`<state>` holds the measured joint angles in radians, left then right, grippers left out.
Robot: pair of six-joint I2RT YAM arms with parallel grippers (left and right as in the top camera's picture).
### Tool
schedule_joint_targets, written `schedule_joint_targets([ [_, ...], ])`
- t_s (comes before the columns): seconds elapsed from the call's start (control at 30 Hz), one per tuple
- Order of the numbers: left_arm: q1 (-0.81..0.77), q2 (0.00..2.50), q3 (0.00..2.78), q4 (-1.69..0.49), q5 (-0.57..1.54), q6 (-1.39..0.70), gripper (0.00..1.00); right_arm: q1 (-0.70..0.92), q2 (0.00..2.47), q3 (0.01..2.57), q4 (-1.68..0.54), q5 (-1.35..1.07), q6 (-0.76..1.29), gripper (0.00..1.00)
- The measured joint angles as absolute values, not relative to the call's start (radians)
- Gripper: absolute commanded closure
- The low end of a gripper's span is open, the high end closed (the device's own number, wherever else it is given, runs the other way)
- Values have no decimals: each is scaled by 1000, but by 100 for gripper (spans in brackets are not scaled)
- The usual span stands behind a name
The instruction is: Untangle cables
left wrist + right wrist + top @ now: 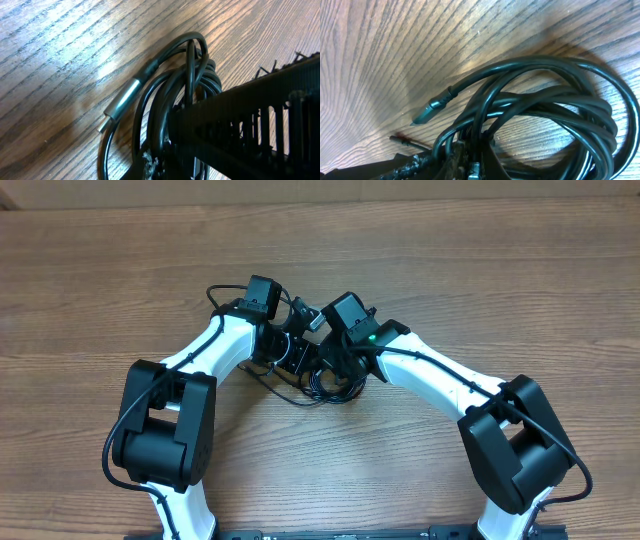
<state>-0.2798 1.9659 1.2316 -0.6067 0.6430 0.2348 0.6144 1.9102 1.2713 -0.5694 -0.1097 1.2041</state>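
Observation:
The cables (322,388) are a tangled bundle of thin black cords on the wooden table, lying between my two wrists. In the left wrist view the loops (172,82) end in a silver-tipped plug (121,100). They run down into my left gripper (150,167), which is shut on them. In the right wrist view the coil (555,115) spreads to the right, and a dark plug (431,108) sticks out to the left. My right gripper (470,162) is shut on strands at the bottom edge. From overhead, the left gripper (290,360) and the right gripper (338,368) almost touch.
The right arm's black body (260,115) crosses close in front of the left wrist camera. A thin dark cord end (407,140) lies flat on the table (450,270) beside my right fingers. The arms' own thicker wires (222,298) loop near the wrists.

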Motion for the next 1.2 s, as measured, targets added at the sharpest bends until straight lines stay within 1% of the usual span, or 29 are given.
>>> schedule_joint_targets([
  [0.07, -280, 1966, 1232, -607, 643, 235, 96, 595, 1910, 1271, -569, -140, 1200, 96],
  [0.2, -280, 1966, 1232, -606, 643, 235, 96, 499, 1895, 1271, -559, -258, 1161, 96],
  [0.33, -280, 1966, 1234, -607, 653, 236, 96, 429, 1887, 1271, -550, -313, 1143, 96],
  [0.53, -280, 1966, 1234, -617, 723, 259, 96, 407, 1886, 1271, -535, -262, 1148, 96],
  [0.73, -280, 1966, 1234, -643, 825, 316, 96, 408, 1885, 1271, -534, -142, 1225, 96],
  [0.77, -280, 1966, 1234, -644, 838, 320, 96, 408, 1886, 1271, -535, -132, 1232, 93],
  [0.83, -280, 1966, 1234, -644, 859, 330, 96, 415, 1885, 1271, -537, -110, 1242, 80],
  [0.87, -280, 1966, 1234, -644, 863, 333, 96, 421, 1886, 1271, -540, -94, 1244, 78],
  [0.9, -280, 1966, 1234, -645, 867, 337, 96, 422, 1885, 1271, -543, -84, 1246, 73],
  [0.93, -280, 1966, 1234, -649, 873, 342, 96, 429, 1885, 1271, -551, -56, 1243, 70],
  [1.0, -280, 1966, 1234, -648, 879, 344, 96, 430, 1885, 1271, -554, -40, 1212, 71],
  [1.07, -280, 1966, 1234, -645, 880, 345, 96, 428, 1885, 1271, -554, -37, 1170, 75],
  [1.2, -280, 1966, 1234, -625, 882, 345, 96, 403, 1874, 1271, -556, -127, 1028, 75],
])
